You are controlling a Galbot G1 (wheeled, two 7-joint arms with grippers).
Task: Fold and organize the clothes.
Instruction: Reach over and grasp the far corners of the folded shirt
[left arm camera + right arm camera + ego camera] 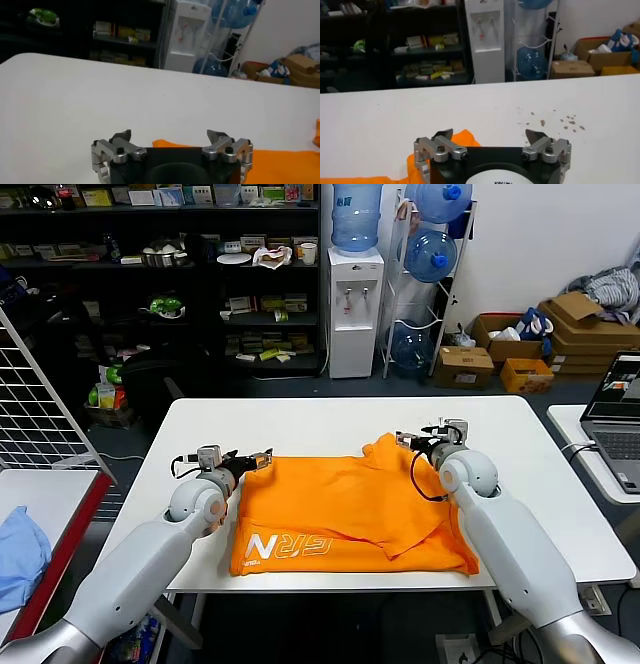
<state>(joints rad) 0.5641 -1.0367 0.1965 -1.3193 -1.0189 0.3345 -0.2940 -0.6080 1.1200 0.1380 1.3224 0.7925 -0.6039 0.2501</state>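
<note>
Orange T-shirt (350, 514) lies partly folded on white table (300, 419), soft, floppy, light; left gripper (262, 458) and right gripper (408, 441) both spread, empty, at far corners; probably best pinched by hem edges or corners

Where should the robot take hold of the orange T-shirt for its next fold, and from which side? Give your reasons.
Probably at the far corners. The orange T-shirt lies flat on the white table, partly folded, lettering along its near edge. The left hand and right hand are open at those far corners, so pinching the edge there from above and drawing it toward the near hem seems easiest.
</note>
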